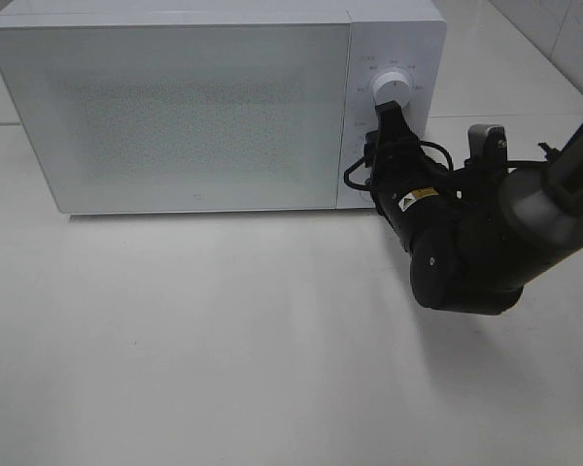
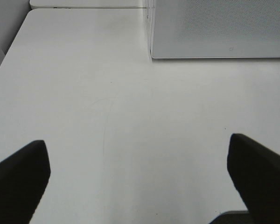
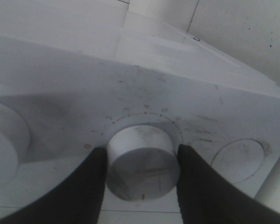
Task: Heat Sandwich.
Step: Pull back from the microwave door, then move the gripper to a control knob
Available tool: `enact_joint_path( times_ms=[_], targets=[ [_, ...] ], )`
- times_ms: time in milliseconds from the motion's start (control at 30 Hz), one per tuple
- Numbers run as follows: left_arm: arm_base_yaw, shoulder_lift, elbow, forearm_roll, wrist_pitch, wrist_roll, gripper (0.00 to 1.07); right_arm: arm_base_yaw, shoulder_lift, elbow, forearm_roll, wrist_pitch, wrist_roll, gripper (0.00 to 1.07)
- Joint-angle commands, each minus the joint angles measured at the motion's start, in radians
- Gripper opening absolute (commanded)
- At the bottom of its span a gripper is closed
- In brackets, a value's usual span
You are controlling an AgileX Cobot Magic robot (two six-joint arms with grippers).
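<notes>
High view, microwave: the microwave (image 1: 175, 107) stands toward the far edge of the table (image 1: 223, 369), door shut, with its control panel at the end nearer my right arm.
High view, right pincer: my right pincer (image 1: 391, 115) is nosed up to that panel just under the upper knob (image 1: 393, 88). From here it hides whatever it grips.
High view, sandwich: the sandwich shows nowhere. I judge it sits behind the shut, frosted door, which I cannot see through.
Left wrist view, left pincer: my left pincer (image 2: 137, 140) is released, its fingers spread wide over bare table with nothing between them. The microwave's (image 2: 219, 28) corner lies well ahead of it.
Left wrist view, sandwich: none here either.
Right wrist view, grip: the right pincer (image 3: 141, 150) is clenched on the dial (image 3: 142, 170), one dark finger (image 3: 84, 186) against each side.
Right wrist view, neighbours: the upper knob (image 3: 4, 135) is on one side of the dial and a round push-button (image 3: 238, 158) on the other, both untouched.
Right wrist view, deciding relation: the dial lies dead ahead, between the fingers. Its axis sticks straight out of the panel, in line with the pincer's reach. I judge a roll of the wrist about that line is what would turn it.
Nearer arm: the right, already on the panel; the left is well apart from it.
</notes>
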Motion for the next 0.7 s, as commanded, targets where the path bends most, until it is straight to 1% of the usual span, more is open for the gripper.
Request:
enact_joint_path(
  times_ms=[33, 67, 133, 333, 700],
  targets=[
    [0.003, -0.02, 0.001, -0.006, -0.007, 0.004, 0.98, -0.004, -0.011, -0.018, 0.009, -0.113, 0.125, 0.1],
    [0.003, -0.02, 0.001, -0.006, -0.007, 0.004, 0.98, -0.004, -0.011, -0.018, 0.009, -0.113, 0.125, 0.1],
    [0.003, -0.02, 0.001, -0.006, -0.007, 0.004, 0.98, -0.004, -0.011, -0.018, 0.013, -0.113, 0.206, 0.1],
    [0.003, -0.02, 0.001, -0.006, -0.007, 0.004, 0.98, -0.004, -0.011, -0.018, 0.032, -0.113, 0.341, 0.09],
    [0.003, -0.02, 0.001, -0.006, -0.007, 0.004, 0.98, -0.004, -0.011, -0.018, 0.018, -0.112, 0.324, 0.1]
  ],
)
